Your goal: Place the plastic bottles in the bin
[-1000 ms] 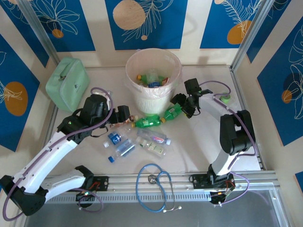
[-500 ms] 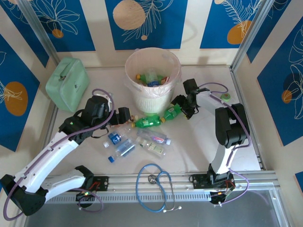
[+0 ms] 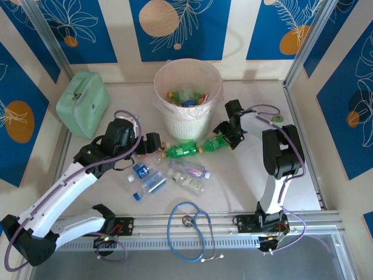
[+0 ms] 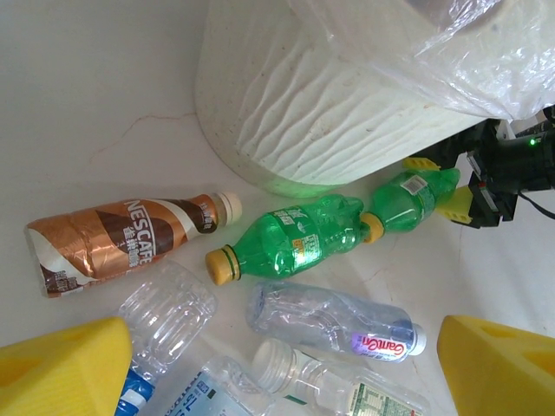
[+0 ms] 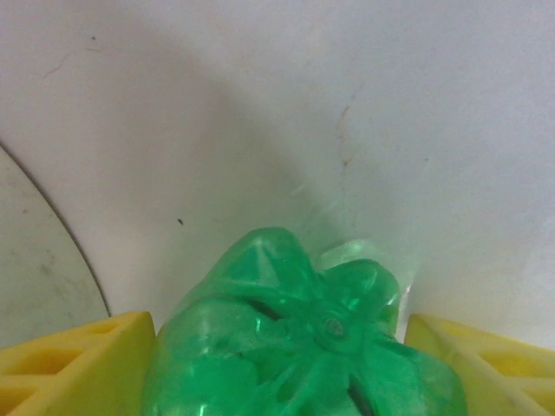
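Green bottle (image 3: 213, 142) lies on the table at the foot of the bin (image 3: 187, 123), base end toward the right gripper (image 5: 282, 373) and cap pointing away toward the left arm. We see the pads flanking that base closely but cannot tell whether they pinch it. Farther off, the left gripper (image 4: 277, 381) hangs wide open over the loose bottles (image 4: 329, 316).

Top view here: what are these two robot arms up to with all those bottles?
They are clearing plastic bottles off the table into the white bin, which already holds several. The right gripper has its fingers on either side of a green bottle lying beside the bin; a firm grip cannot be confirmed. The left gripper hangs open over the other bottles lying on the table, holding nothing.
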Tool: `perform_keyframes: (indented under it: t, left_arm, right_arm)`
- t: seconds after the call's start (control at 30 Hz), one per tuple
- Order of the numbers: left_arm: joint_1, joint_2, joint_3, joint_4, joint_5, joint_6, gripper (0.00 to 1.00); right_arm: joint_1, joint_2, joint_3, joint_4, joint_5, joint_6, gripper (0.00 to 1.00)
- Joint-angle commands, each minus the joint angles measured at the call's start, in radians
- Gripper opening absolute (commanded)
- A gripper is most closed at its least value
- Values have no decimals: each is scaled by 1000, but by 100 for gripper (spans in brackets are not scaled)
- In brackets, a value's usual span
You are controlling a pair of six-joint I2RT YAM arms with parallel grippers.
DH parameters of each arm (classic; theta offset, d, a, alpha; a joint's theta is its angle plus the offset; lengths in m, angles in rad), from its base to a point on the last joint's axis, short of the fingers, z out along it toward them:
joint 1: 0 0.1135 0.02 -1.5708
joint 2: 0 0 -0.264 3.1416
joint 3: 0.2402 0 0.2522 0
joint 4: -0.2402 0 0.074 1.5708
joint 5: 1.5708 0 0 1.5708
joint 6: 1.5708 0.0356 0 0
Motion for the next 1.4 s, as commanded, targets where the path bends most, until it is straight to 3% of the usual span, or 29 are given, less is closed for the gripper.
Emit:
perform_keyframes:
  t: [0.0, 0.33, 0.6, 0.83, 1.13, 1.37]
  left_arm:
    - [5, -7, -16, 9, 13, -17, 91]
    - [5, -6, -34, 12, 17, -20, 91]
    - [5, 0, -44, 17, 19, -24, 90]
    - [5, 17, -60, 19, 27, -26, 91]
    - [5, 69, -81, 43, 73, -42, 90]
    - [6, 83, -81, 60, 94, -46, 90]
  right_arm:
    - [-9, -12, -28, -15, 12, 11, 74]
    - [-17, -53, -63, -4, 27, -1, 62]
    - [-14, -142, -107, 0, 47, -31, 59]
    - [25, -342, -174, -29, 75, -59, 59]
    - [121, -720, -282, -77, 82, -78, 58]
    - [213, -919, -195, -83, 68, -143, 58]
